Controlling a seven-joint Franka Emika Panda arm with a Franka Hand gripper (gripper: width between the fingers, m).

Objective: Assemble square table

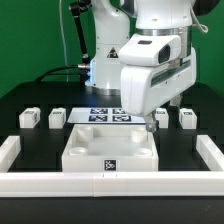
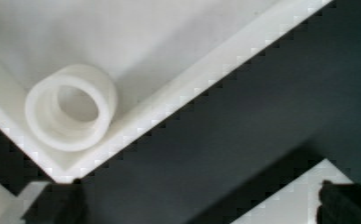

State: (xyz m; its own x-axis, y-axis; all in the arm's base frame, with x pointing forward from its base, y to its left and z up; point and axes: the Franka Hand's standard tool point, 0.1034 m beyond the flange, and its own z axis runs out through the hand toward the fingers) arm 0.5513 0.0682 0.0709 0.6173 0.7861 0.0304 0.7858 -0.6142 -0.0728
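Observation:
The square table slab (image 1: 108, 150) is thick and white, has a black-and-white tag on its front face, and lies near the front wall. Two white leg blocks (image 1: 30, 118) stand at the exterior view's left and two more (image 1: 186, 120) at its right. My gripper (image 1: 149, 124) hangs just above the slab's far right corner. In the wrist view the slab's corner (image 2: 177, 50) shows a round raised socket ring (image 2: 70, 105). The gripper (image 2: 195, 205) is open and empty, with the dark fingertips (image 2: 44, 207) far apart over the black table.
The marker board (image 1: 100, 115) lies flat behind the slab. A low white border wall (image 1: 60, 185) runs along the front and up both sides. The arm's white body fills the upper middle of the exterior view.

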